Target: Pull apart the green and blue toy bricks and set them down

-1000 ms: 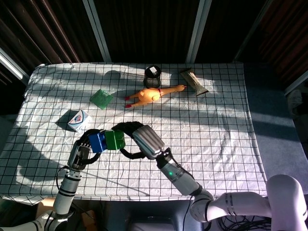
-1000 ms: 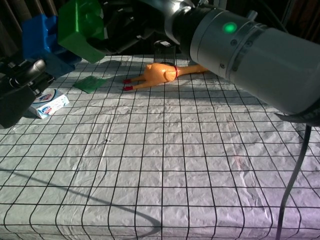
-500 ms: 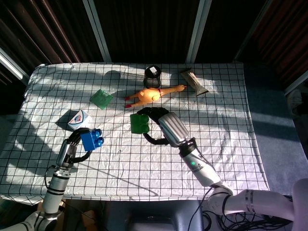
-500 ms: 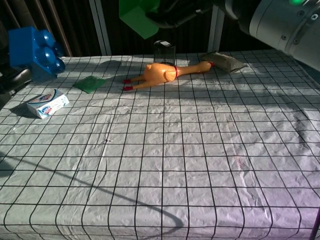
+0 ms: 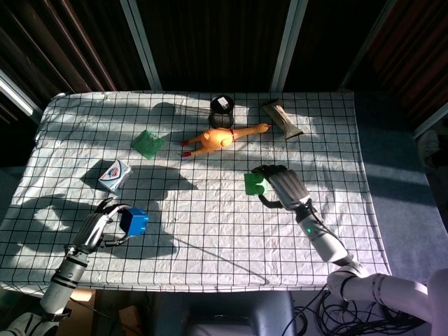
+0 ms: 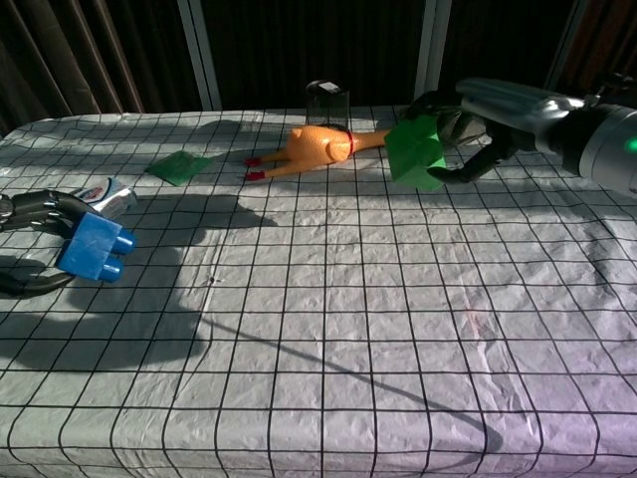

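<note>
Left hand (image 5: 98,227) is wrapped around the blue brick (image 5: 133,220), fingers curled on it from the left side, down near the front-left corner of the table (image 5: 210,231). In the chest view the same hand (image 6: 35,214) has the brick (image 6: 97,247) low over the cloth with its studs pointing right; can't really tell whether it's touching the cloth or just above it.

Right hand (image 5: 283,187) is holding the green brick (image 5: 254,183), gripped from the right with the fingers curled over its top. From the chest view that hand (image 6: 488,124) has the green brick (image 6: 416,152) tilted and clearly up off the table, right of centre. So the two bricks are separated and well apart, one on each side.

Other stuff on the checked cloth: a rubber chicken (image 5: 222,138) lying on its side toward the back, just behind and left of the green brick. Right behind it is a dark mesh cup (image 5: 222,106), standing upright. A brownish packet (image 5: 282,119) sits off to the back right. A flat green square (image 5: 148,143) lies left of the chicken, and a small white carton (image 5: 115,175) with a red and blue label is just behind the left hand, near the blue brick. Strong sunlight, so the arms throw big dark shadows across the cloth.
</note>
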`<state>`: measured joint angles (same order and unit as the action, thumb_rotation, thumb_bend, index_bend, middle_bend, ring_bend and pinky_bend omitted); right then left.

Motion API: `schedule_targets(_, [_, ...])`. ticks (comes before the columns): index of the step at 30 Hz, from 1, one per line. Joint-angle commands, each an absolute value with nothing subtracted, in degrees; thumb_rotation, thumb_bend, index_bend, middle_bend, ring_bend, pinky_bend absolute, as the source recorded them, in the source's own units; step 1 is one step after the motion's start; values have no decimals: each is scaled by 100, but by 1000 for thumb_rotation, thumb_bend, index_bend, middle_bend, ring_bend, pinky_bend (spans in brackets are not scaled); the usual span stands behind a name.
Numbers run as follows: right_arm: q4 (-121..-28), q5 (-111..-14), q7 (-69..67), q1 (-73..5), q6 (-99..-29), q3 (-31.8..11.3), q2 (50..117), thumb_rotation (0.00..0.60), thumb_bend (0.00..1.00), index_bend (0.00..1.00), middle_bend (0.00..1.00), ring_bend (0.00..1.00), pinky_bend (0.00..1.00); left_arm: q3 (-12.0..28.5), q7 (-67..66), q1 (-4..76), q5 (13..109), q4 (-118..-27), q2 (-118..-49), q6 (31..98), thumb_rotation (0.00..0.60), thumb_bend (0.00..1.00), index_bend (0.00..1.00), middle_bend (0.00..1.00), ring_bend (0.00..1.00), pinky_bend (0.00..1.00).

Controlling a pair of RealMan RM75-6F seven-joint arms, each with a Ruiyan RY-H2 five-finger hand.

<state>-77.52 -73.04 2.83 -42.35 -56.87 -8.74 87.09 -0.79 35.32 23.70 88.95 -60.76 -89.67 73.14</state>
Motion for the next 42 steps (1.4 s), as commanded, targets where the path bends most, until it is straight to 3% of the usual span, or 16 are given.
schedule_targets(1, [-7276,-7329,341,-4246,-5292,-595,8958,600,333,902,672,442,298,-144,3116,2521,8789,-6254,-8905,6826,600,720,673,695,303,92])
schedule_targets(5, [-7172,-7401,295,-4265,-5051,-476,8994,600,332,774,632,391,285,-64,3041,2575,8710,-6330,-8918,6709,600,721,622,622,285,107])
schedule_targets(7, [-7191,-7405,245,-4284,-4901,-440,8950,600,332,632,532,344,260,-40,3036,2581,8698,-6358,-8914,6704,600,690,552,542,252,112])
schedule_targets(12, [-7376,-7325,173,-4349,-4551,-438,8736,600,330,66,161,107,96,-8,3336,2574,8719,-6477,-8852,6739,600,538,291,249,69,109])
schedule_targets(14, [-7470,-7350,136,-4343,-4566,-468,8644,600,311,0,64,33,43,-54,3437,2596,8816,-6529,-8759,6745,600,494,210,142,12,102])
schedule_targets(18, [-7657,-7364,148,-4340,-4482,-444,8450,600,228,0,0,0,0,-176,3277,2628,8976,-6651,-8558,6715,600,426,87,16,0,68])
schedule_targets(27, [-8714,-7750,-55,-3978,-5099,-389,7522,600,172,0,0,0,0,-330,2783,2476,9223,-7387,-7873,7094,600,390,41,4,0,38])
schedule_targets(31, [-9395,-7897,31,-3380,-5970,-256,6761,600,172,0,0,0,0,-341,1634,2032,9133,-7937,-7259,7745,600,402,39,29,0,21])
schedule_targets(35, [-9907,-7721,1058,-2488,-6921,193,6014,600,172,0,0,0,0,-407,-294,1303,8313,-9058,-6565,8204,600,418,14,17,0,0])
schedule_targets(38, [-9792,-7662,1580,-1745,-7918,382,6126,600,172,0,0,0,0,-283,-918,839,8035,-9314,-6624,8922,600,418,0,16,0,0])
schedule_targets(42, [-9443,-7591,1411,-967,-8791,480,6385,600,173,0,0,0,0,-216,-703,535,8005,-9068,-6788,9277,600,417,0,8,0,0])
